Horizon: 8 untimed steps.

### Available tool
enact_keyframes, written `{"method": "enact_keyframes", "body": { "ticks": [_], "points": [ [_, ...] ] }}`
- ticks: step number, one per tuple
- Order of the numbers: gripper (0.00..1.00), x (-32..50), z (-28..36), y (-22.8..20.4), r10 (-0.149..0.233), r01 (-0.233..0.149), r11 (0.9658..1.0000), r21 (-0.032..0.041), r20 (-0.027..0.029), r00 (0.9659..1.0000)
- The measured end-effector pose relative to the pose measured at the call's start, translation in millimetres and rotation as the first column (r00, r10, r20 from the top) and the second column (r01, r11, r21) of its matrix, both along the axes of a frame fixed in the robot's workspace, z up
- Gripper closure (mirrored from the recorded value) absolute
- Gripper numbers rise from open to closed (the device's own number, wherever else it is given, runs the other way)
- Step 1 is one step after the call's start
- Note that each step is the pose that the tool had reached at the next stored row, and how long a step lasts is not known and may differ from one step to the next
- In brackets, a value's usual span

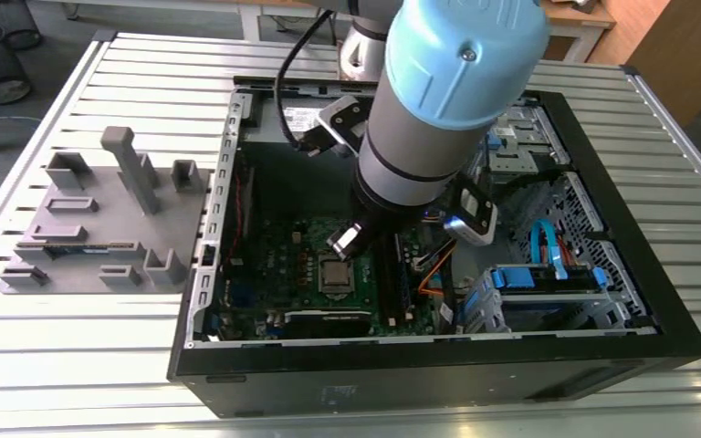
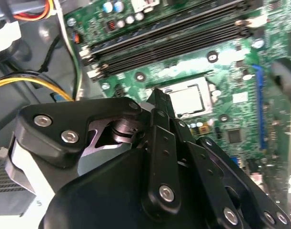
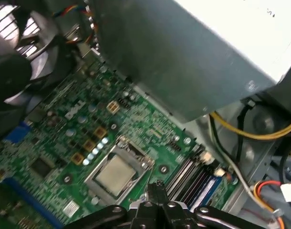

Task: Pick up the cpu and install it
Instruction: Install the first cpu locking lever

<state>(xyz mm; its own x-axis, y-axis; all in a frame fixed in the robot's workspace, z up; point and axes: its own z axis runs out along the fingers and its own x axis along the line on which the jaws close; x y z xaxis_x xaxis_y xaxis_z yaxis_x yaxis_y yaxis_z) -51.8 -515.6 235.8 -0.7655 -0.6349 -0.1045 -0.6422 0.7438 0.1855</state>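
The cpu (image 1: 336, 274) is a small silvery square lying flat in its socket on the green motherboard (image 1: 277, 265) inside the open computer case (image 1: 448, 383). Both wrist views show it, cpu (image 2: 188, 98) and cpu (image 3: 115, 174), with the metal socket frame (image 3: 132, 151) around it. My gripper (image 1: 348, 245) hangs just above the board, beside the cpu and a little toward the memory slots (image 2: 174, 38). Its black fingertips (image 2: 157, 95) meet in a point with nothing between them; in the first wrist view the gripper (image 3: 155, 185) sits close to the socket's corner, apart from the chip.
A grey power supply box (image 3: 193, 57) and a black fan (image 3: 21, 57) stand close over the board. Yellow cables (image 2: 21, 86) run along the case wall. A blue drive cage (image 1: 546, 278) fills the case's right side in the exterior view. A grey parts fixture (image 1: 95, 219) lies left of the case.
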Motion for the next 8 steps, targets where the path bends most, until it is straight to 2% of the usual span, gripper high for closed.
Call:
{"method": "enact_keyframes", "body": {
  "ticks": [1,2,4,8],
  "points": [
    [0.89,-0.1,-0.2,-3.1,0.000,0.000,1.0000,0.0001,0.0000,1.0000],
    [0.89,-0.3,-0.6,-11.6,0.000,0.000,1.0000,0.0000,0.0000,1.0000],
    [0.89,-0.4,-0.6,-13.1,0.000,0.000,1.0000,-0.0001,0.0000,1.0000],
    [0.89,-0.6,-1.1,-12.4,0.000,0.000,1.0000,0.0001,0.0001,1.0000]
  ]
}}
